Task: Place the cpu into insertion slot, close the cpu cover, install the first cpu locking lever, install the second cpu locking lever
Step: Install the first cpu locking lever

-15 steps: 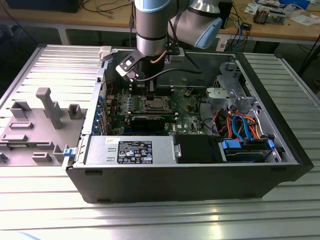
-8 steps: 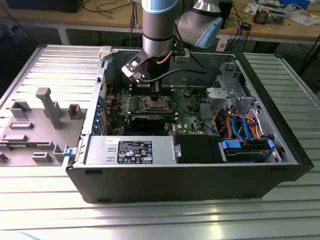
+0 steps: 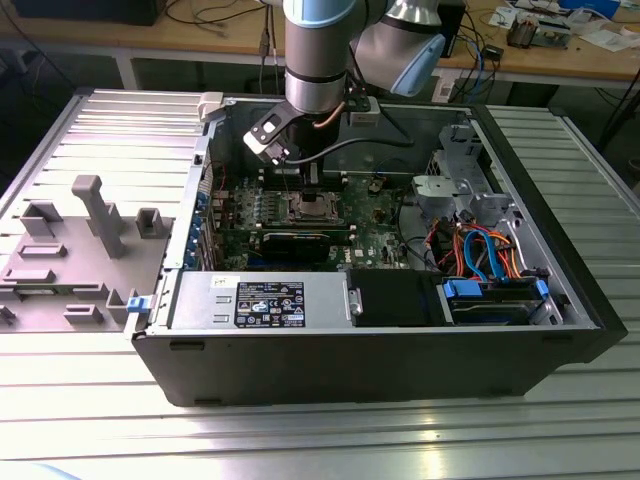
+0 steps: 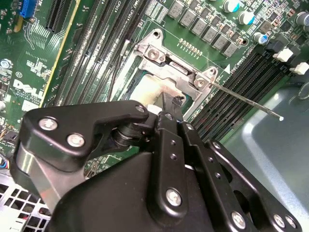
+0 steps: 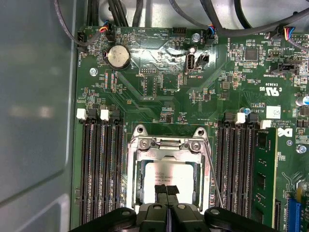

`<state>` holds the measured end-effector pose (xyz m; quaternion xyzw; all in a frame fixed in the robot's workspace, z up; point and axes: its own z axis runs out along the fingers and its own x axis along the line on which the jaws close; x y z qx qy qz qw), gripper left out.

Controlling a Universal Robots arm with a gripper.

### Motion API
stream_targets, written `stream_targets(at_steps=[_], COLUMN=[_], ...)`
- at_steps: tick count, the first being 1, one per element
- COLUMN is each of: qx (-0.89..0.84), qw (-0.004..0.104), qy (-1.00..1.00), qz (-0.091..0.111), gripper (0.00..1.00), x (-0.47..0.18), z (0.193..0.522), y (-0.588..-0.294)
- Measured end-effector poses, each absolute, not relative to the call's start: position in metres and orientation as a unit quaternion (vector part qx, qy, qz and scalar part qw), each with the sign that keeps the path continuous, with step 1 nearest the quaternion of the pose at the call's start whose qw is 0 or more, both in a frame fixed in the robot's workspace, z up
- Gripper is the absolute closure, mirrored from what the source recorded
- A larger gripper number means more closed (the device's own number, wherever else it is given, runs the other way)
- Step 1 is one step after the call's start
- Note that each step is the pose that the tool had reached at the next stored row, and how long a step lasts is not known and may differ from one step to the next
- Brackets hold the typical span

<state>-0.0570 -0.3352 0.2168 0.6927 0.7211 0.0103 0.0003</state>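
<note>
Table: a ribbed metal table carries the case and the grey tray in the exterior view.
Case: an open black computer case lies on its side on the table, with a grey fixture tray beside it on the exterior view's left.
Arm: the arm reaches down into the case over the board.
Board: the green motherboard lies flat on the case floor, with long black memory slots on both sides of the socket.
Insertion slot: the insertion slot sits mid-board, directly under the gripper.
Cpu cover: the cpu cover looks folded down over the socket, its window framing the chip.
Cpu: the cpu lies in the socket, silver top up.
Gripper: the gripper has its fingers pressed together, tips over the chip's top; contact is possibly there, but hard to judge.
Lever: a thin locking lever slants free beside the socket.
</note>
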Motion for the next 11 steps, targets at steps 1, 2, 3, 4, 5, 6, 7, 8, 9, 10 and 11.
stream_targets(at_steps=[1, 2, 3, 4, 5, 6, 7, 8, 9, 10, 11], qx=[0.693, 0.693, 0.693, 0.693, 0.693, 0.693, 0.693, 0.693, 0.693, 0.693, 0.693], qw=[0.0, 0.0, 0.0, 0.0, 0.0, 0.0, 0.0, 0.0, 0.0, 0.0, 0.0], qy=[0.721, 0.721, 0.721, 0.721, 0.721, 0.721, 0.721, 0.721, 0.721, 0.721, 0.721], qz=[0.01, 0.01, 0.01, 0.01, 0.01, 0.01, 0.01, 0.01, 0.01, 0.01, 0.01], gripper=[0.89, 0.89, 0.89, 0.89, 0.89, 0.89, 0.89, 0.89, 0.89, 0.89, 0.89], x=[-0.057, -0.057, -0.057, -0.057, -0.057, -0.057, -0.057, -0.057, -0.057, -0.057, -0.057], z=[0.217, 0.217, 0.217, 0.217, 0.218, 0.219, 0.221, 0.224, 0.227, 0.229, 0.231], y=[-0.335, -0.335, -0.335, -0.335, -0.335, -0.335, -0.335, -0.335, -0.335, -0.335, -0.335])
